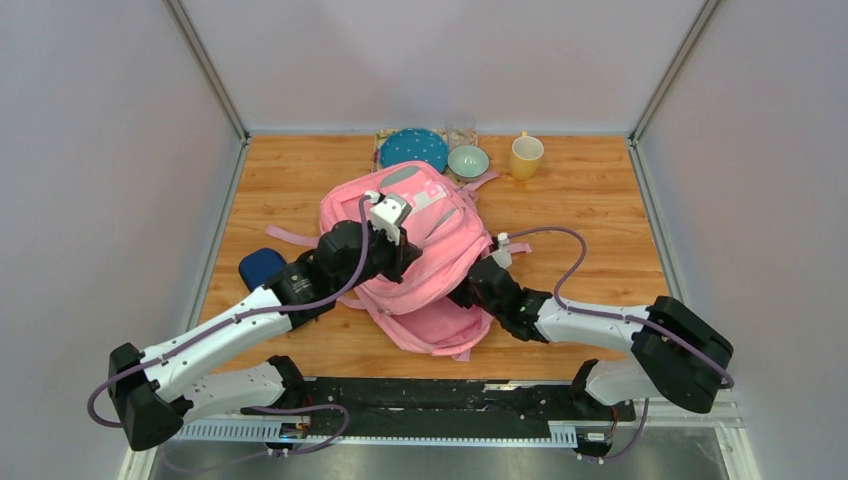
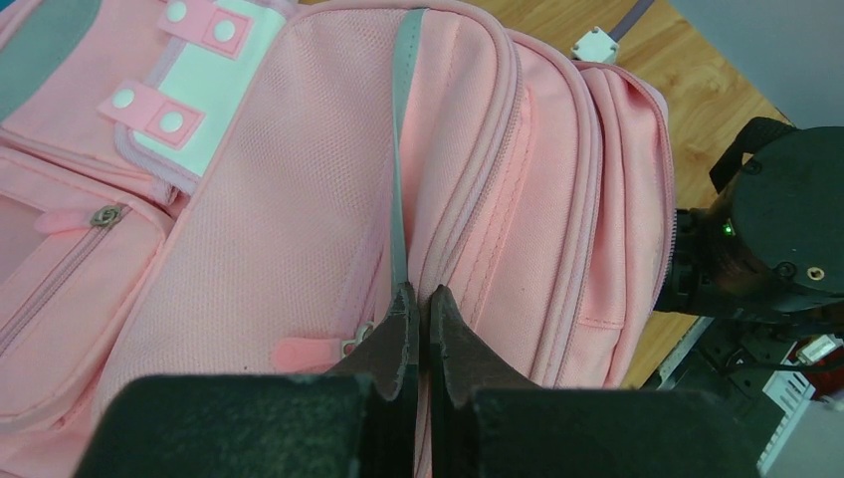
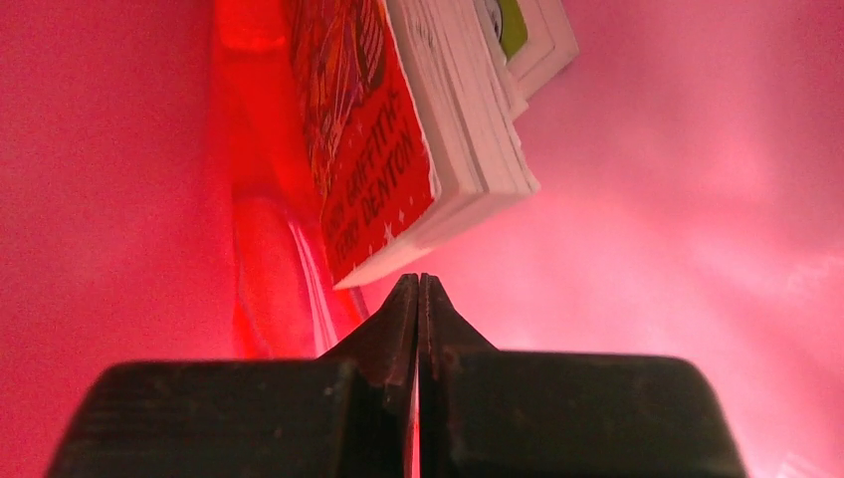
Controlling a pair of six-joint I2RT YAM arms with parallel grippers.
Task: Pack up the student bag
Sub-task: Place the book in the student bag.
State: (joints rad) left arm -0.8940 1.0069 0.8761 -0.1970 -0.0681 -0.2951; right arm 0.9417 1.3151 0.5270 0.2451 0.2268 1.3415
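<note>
The student bag [image 1: 447,228] lies mid-desk [image 1: 590,215], front pockets up. The left pincer [image 2: 418,295] is closed, apparently pinching the bag's grey trim [image 2: 400,149]. The right pincer [image 3: 419,284] is inside the bag, closed on nothing, just beside a red book [image 3: 378,169]

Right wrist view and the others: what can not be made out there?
- Top view: the right gripper is hidden inside the student bag; the left arm covers part of the blue pouch.
- Right wrist view: the upper edge cuts off the books, so the red cover's title is incomplete.
- Left wrist view: the left gripper pinches the bag's grey strip; its fingers hide how much.
</note>
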